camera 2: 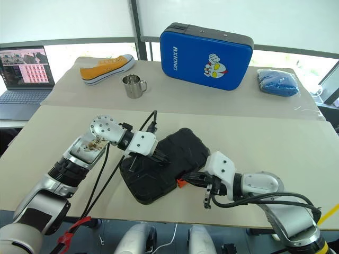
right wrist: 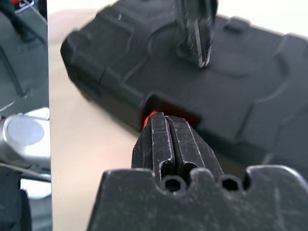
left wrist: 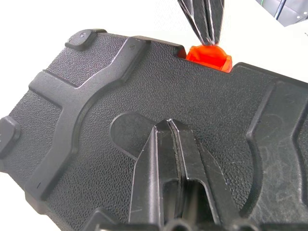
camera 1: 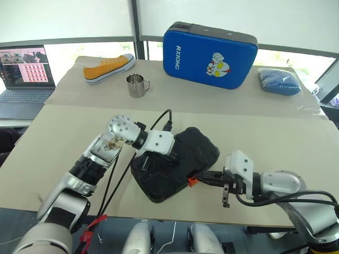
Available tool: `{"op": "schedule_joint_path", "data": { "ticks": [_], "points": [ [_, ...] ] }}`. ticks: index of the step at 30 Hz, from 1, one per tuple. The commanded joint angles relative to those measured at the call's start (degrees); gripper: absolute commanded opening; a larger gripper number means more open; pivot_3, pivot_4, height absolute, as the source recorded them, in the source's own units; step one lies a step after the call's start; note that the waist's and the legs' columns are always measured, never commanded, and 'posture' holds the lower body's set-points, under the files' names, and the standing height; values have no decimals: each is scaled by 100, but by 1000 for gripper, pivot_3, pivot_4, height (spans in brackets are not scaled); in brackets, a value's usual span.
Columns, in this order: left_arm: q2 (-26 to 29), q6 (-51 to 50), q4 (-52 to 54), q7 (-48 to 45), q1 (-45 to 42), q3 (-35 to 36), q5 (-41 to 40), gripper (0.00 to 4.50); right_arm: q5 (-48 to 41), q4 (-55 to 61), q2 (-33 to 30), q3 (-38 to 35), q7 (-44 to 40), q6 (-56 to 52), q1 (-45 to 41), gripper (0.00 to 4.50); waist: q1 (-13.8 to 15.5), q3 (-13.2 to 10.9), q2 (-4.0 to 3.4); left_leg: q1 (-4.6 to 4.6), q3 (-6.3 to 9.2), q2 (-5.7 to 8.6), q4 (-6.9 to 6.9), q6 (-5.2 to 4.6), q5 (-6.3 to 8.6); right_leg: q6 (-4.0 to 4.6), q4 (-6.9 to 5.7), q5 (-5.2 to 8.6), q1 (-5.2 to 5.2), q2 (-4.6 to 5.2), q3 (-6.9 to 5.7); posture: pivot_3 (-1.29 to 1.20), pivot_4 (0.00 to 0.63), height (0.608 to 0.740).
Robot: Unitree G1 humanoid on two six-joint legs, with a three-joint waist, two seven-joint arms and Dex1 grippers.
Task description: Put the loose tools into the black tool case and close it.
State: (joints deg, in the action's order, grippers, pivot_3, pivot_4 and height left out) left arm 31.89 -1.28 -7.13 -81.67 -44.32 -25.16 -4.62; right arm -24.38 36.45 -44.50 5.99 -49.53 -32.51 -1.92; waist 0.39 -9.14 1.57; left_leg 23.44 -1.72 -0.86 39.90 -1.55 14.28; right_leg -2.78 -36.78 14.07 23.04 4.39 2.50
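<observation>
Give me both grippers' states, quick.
Left gripper: shut, holding nothing, tips pressed on the closed case lid.
Right gripper: shut, holding nothing, tips at the orange latch.

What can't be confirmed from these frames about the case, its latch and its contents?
- Contents: the black tool case lies closed, so its lid hides whatever is inside, in every view.
- Latch state: the right gripper covers most of the orange latch in the right wrist view; the head views show it too small to tell whether it is engaged.
- Contact: the left gripper is shut over the lid; actual pressing cannot be judged.
</observation>
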Motion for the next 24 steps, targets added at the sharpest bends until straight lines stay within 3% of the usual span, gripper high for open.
{"op": "schedule_joint_path", "data": {
  "ticks": [1,8,17,24],
  "points": [
    [42,-17,-101,16,37,-72,209,8,102,55,-98,-23,-20,127,106,0,0,0,0,-1,0,0,0,0,0,0,0,0,-1,0,0,0,150,739],
    [41,-23,-112,36,35,-63,210,8,142,23,32,-76,100,160,158,0,1,0,0,-1,0,0,0,0,0,0,0,0,-1,-1,0,0,150,739],
    [48,47,-213,18,-3,-50,221,8,-501,449,-94,-971,41,-36,929,0,12,0,0,0,0,-1,0,0,0,0,1,0,-1,0,0,0,150,739],
    [3,118,-263,16,-32,-83,238,8,39,230,-149,-470,114,194,1155,0,5,0,0,-4,0,-2,-1,0,0,0,1,0,-2,-2,1,0,150,739]
  ]
}}
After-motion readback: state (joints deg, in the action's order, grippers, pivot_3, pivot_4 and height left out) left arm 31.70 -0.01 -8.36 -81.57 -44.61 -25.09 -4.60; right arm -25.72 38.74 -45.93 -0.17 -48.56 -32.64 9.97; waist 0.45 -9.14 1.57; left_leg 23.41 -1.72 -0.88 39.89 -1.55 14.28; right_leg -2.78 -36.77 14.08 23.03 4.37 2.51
